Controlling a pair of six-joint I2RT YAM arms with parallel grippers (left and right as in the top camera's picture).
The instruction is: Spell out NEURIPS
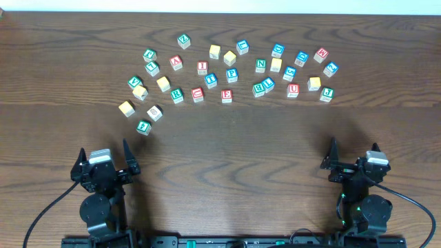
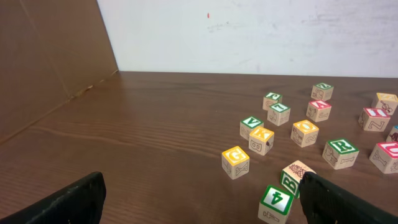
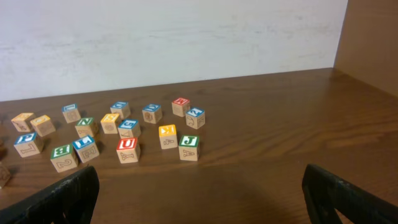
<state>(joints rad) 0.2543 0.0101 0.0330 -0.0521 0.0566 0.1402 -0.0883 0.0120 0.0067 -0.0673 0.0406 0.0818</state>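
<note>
Left hand (image 1: pixel 105 153) and right hand (image 1: pixel 353 148) sit at the bottom of the overhead frame, fingers spread wide and holding nothing. No word is laid out yet, so the job looks to be at its start: fetching the first letter. The green N block (image 1: pixel 260 65) lies upper right of centre among the scattered blocks (image 1: pixel 198 94), well apart from both hands and nearer the right one. A reach across the bare surface (image 1: pixel 227 151) comes first.
</note>
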